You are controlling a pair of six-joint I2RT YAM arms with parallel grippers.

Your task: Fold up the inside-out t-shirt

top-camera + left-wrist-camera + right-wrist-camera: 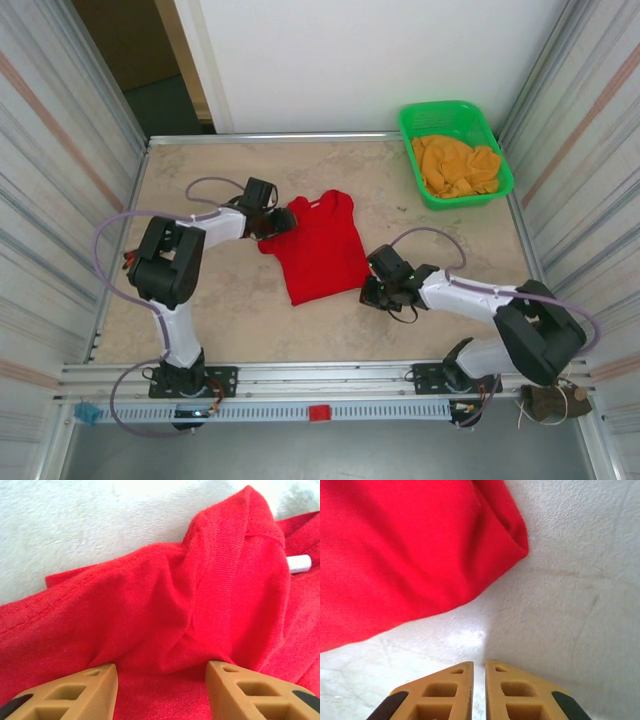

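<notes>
The pale stone-patterned surface carries the scene. The left arm rises from its base at the near edge, bends at a bulky elbow, and sends its forearm right and away toward the shirt's far left corner. The right arm folds at its elbow at the near right and stretches its forearm low and leftward to the shirt's near right corner.

The inside-out t-shirt lies flat in the middle of the surface, between the two arms, with its collar on the far side and its hem nearest the bases. A green basket stands in the far right corner, well apart from the shirt, and holds a crumpled orange-yellow cloth.

The left gripper has its jaws about half apart, with the tips set into the red fabric and a raised fold bunched between them. Whether they squeeze that fold I cannot tell. The right gripper hangs over bare surface just beside the shirt's corner, its jaws drawn in to a thin slit with nothing between them. A small white tag shows on the shirt past the fold.
</notes>
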